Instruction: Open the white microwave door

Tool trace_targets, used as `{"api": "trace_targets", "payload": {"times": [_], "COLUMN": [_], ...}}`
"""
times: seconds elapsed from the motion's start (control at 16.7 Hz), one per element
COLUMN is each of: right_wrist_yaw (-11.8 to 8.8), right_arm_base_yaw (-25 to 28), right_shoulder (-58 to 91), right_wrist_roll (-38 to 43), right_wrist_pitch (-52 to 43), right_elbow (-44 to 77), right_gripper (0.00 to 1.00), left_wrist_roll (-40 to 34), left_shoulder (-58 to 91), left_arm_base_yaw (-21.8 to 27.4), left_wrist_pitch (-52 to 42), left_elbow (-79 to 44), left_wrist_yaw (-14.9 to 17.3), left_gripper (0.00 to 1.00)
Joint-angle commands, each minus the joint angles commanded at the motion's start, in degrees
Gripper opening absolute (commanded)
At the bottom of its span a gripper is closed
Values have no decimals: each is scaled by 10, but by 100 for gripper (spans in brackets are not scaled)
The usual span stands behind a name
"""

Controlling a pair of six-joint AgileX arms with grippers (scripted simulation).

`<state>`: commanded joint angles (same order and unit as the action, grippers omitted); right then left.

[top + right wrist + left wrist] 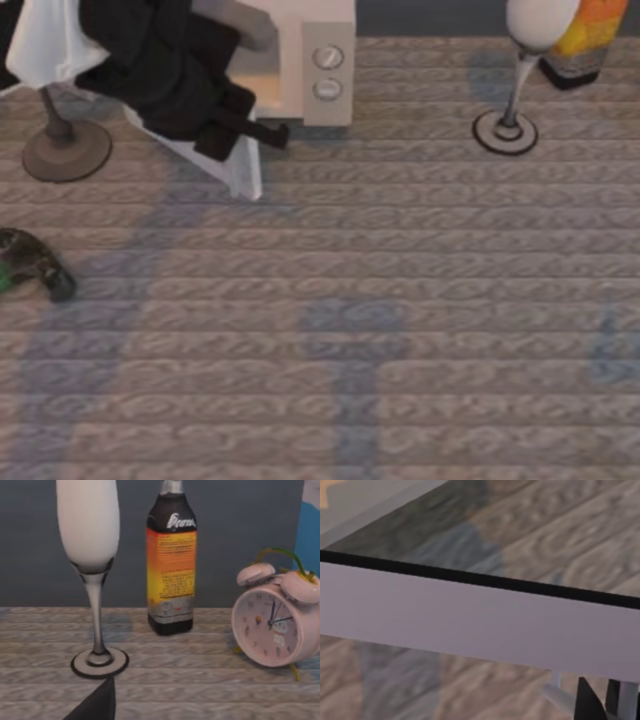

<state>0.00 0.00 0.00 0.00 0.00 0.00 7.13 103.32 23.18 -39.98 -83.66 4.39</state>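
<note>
The white microwave (315, 25) stands at the table's back edge, with two silver knobs (327, 72) on its right-hand panel. Its door (245, 178) is swung out toward the front left, leaving the cavity open. My left arm reaches over it, and my left gripper (272, 135) sits at the door's free edge, shut on the door. In the left wrist view the door's edge (470, 612) crosses as a white band with a black line, and the left gripper (602, 702) shows in the corner. Of my right gripper, out of the top view, only one dark fingertip (100, 702) shows.
A stand with a white shade (40, 45) and round base (65, 150) is at the back left. A dark green object (35, 265) lies at the left edge. A tall glass (510, 125) (92, 555), a bottle (585, 40) (171, 565) and a pink alarm clock (275, 625) are at the back right.
</note>
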Motion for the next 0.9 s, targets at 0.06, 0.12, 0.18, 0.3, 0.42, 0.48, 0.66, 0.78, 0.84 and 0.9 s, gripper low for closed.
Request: {"api": "trace_targets", "payload": {"times": [0.06, 0.12, 0.18, 0.3, 0.42, 0.48, 0.66, 0.78, 0.84, 0.9], "right_wrist_yaw": [0, 0, 0, 0, 0, 0, 0, 0, 0, 0], "right_arm_base_yaw": [0, 0, 0, 0, 0, 0, 0, 0, 0, 0], "right_shoulder": [0, 0, 0, 0, 0, 0, 0, 0, 0, 0], "right_wrist_roll": [0, 0, 0, 0, 0, 0, 0, 0, 0, 0], "right_wrist_pitch": [0, 0, 0, 0, 0, 0, 0, 0, 0, 0], "right_elbow": [0, 0, 0, 0, 0, 0, 0, 0, 0, 0], "right_gripper": [100, 100, 100, 100, 100, 100, 100, 100, 100, 100], "left_wrist_roll": [13, 28, 44, 67, 73, 73, 73, 73, 73, 73], "left_shoulder": [-4, -7, -11, -22, -26, -26, -26, -26, -26, -26], "left_arm_base_yaw": [-5, -11, -16, -26, -28, -28, -28, -28, -28, -28], "left_wrist_pitch": [-2, -5, -7, -6, -4, -4, -4, -4, -4, -4], "left_elbow": [7, 16, 24, 32, 32, 32, 32, 32, 32, 32], "left_wrist_yaw": [7, 14, 22, 35, 38, 38, 38, 38, 38, 38], "left_gripper": [0, 0, 0, 0, 0, 0, 0, 0, 0, 0]}}
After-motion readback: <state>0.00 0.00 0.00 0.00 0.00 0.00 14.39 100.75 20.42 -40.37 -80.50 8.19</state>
